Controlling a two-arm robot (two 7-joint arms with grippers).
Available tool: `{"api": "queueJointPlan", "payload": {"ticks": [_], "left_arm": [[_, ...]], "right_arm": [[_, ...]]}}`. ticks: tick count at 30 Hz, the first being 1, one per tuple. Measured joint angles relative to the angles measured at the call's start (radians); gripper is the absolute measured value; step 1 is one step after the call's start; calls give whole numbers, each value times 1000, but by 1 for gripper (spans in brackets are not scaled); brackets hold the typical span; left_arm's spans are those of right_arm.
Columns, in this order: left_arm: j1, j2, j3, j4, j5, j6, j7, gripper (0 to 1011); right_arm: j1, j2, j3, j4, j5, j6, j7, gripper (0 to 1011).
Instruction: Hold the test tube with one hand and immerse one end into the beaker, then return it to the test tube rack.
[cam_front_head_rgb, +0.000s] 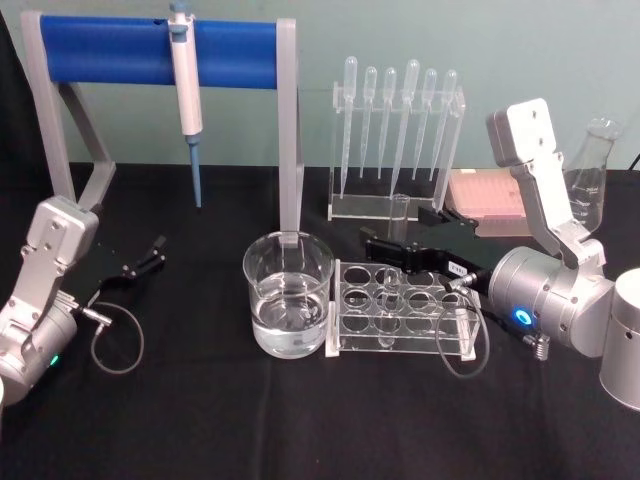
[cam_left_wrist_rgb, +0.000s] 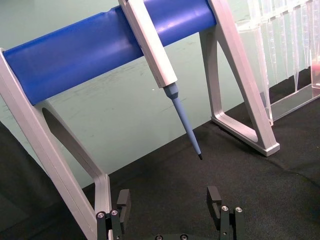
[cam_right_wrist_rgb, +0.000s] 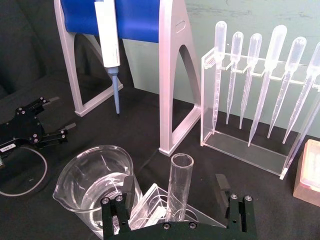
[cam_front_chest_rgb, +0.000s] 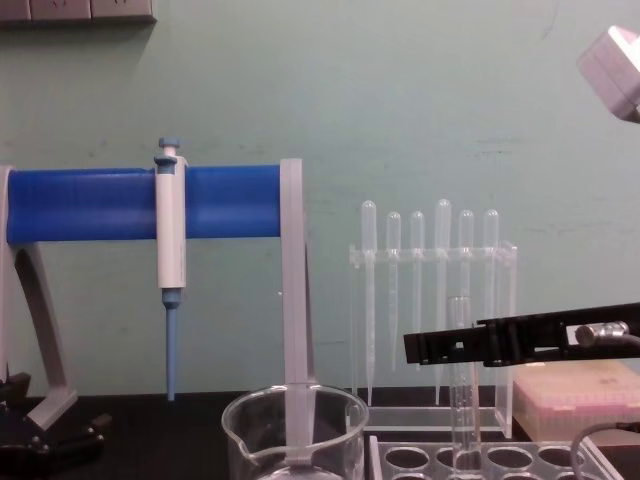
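Worktop is carrying: one test tube; one test tube rack; one beaker; six bulb-topped plastic pipettes; one clear pipette stand; one white-and-blue pipette; one blue-bar frame; one flask; one pink box. Two claws are showing: left claw, right claw.

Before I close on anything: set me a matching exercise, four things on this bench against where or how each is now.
Things:
1. clear glass test tube
2. wide clear glass beaker
3. white-and-blue pipette
4. black left gripper

States:
A. hangs on the blue bar
B. open, at the left of the black table
C. holds clear liquid, beside the clear plastic rack
D. upright in the rack, between the open fingers of the right gripper

Pairs: 1-D, 2-C, 3-A, 4-B.
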Motion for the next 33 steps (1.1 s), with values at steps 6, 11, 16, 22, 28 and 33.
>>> {"api": "queueJointPlan", "payload": {"ticks": [6, 11, 16, 22, 28, 33], "left_arm": [[0, 0, 0, 0, 0, 0, 0, 1000], [0, 0, 0, 0, 0, 0, 0, 1000], [0, 0, 0, 0, 0, 0, 0, 1000], [0, 0, 0, 0, 0, 0, 0, 1000], [0, 0, 0, 0, 0, 0, 0, 1000], [0, 0, 0, 0, 0, 0, 0, 1000]], "right_arm": [[0, 2, 0, -2, 0, 0, 0, 1003], [-1, 3, 0, -3, 0, -1, -1, 981], [-1, 3, 0, -4, 1, -1, -2, 870], [-2, 4, 0, -5, 1, -2, -2, 692], [-2, 5, 0, -5, 1, -2, -1, 487], [-2, 5, 0, -5, 2, -2, -1, 333]]}}
